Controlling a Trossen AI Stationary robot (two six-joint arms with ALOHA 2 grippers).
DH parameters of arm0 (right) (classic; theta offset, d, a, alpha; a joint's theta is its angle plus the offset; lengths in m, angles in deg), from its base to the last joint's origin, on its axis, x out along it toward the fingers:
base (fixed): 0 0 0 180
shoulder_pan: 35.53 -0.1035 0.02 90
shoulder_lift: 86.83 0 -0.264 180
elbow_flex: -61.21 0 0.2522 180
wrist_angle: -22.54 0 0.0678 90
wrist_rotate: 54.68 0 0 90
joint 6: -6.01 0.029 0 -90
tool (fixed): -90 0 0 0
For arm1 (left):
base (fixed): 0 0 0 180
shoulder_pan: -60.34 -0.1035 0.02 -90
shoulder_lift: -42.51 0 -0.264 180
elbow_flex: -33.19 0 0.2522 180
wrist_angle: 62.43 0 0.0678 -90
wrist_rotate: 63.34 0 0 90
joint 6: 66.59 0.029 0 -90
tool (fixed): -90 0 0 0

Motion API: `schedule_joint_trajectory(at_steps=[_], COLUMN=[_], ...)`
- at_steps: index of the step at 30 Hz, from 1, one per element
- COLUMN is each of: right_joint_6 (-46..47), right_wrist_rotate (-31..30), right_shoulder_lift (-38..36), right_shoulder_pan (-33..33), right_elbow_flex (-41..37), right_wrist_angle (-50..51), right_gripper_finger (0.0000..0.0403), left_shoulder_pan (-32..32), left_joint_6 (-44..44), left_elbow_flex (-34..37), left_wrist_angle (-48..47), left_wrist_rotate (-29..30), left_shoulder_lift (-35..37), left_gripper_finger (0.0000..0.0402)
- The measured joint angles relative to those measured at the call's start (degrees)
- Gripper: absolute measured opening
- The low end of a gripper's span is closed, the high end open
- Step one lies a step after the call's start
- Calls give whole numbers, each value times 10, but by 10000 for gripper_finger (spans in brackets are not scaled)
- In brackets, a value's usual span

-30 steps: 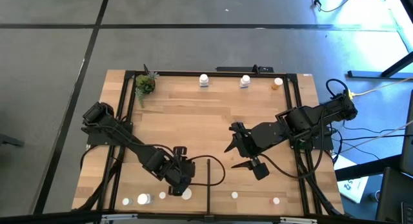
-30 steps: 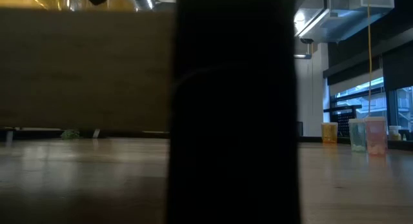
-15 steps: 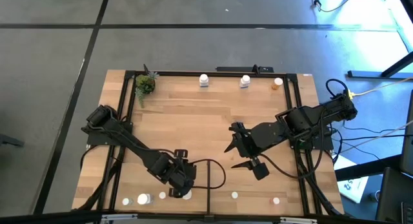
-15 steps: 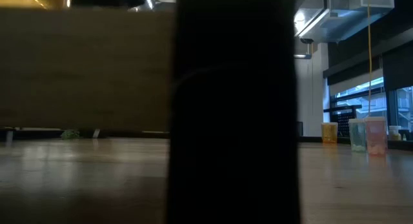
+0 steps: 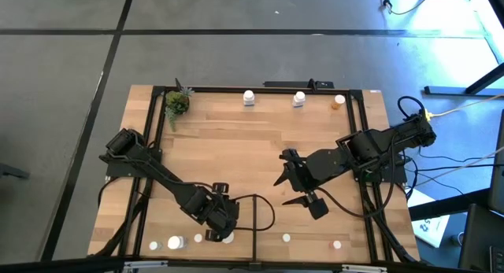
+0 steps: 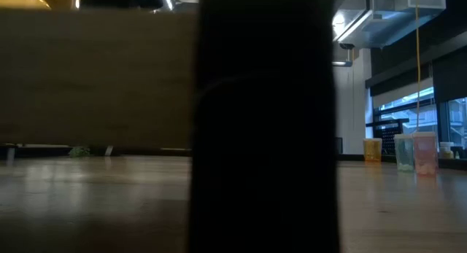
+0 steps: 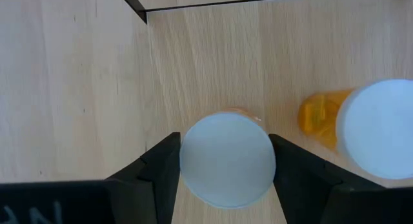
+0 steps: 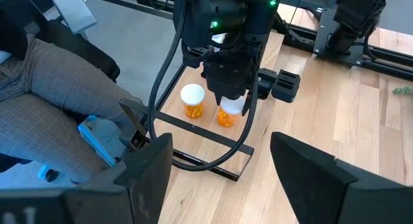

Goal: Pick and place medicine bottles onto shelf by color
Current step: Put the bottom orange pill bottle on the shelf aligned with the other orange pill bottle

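An orange medicine bottle with a white cap (image 7: 227, 159) stands upright between the fingers of my left gripper (image 5: 222, 232), near the shelf's (image 5: 236, 147) near edge, just left of the thin black divider (image 5: 253, 226). A second orange bottle (image 7: 374, 127) stands right beside it on the wood. My right gripper (image 5: 303, 190) hangs open above the middle right, holding nothing. More white-capped bottles stand along the near edge (image 5: 175, 242) and the far edge (image 5: 249, 97). The low view is blocked by something dark. My left gripper pinches the bottle's white cap (image 8: 233, 106) between its two fingers, one on each side of the cap's round edge (image 7: 184, 161). The fingers come steeply from above, pointing down. The bottle stays upright, its base (image 8: 224, 122) at the wood or just above it; I cannot tell which.
A small green plant (image 5: 176, 104) stands at the far left corner. An orange bottle (image 5: 339, 101) is at the far right. Black frame bars (image 5: 157, 131) edge the wood. A seated person's leg (image 8: 58, 88) shows beyond the near edge. Bare wood lies between the arms.
My left gripper has sunk a little toward the wood near the divider and tipped slightly, covering more of the white cap in the high view. Its fingers have kept the same gap. For the last half second it has kept still.
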Motion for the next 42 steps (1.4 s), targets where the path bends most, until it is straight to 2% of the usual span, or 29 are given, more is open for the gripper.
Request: schedule_joint_trajectory(at_steps=[28, 42], right_joint_6=[0, 0], right_wrist_rotate=[0, 0], right_shoulder_lift=[0, 0], right_shoulder_pan=[0, 0], right_elbow_flex=[0, 0], right_wrist_angle=[-3, -3], right_gripper_finger=[264, 264], left_shoulder_pan=[-2, -5], left_joint_6=[-21, -26], left_elbow_flex=[0, 1], left_wrist_angle=[9, 12], left_wrist_rotate=[0, 0], left_shoulder_lift=[0, -1], left_gripper_finger=[196, 272])
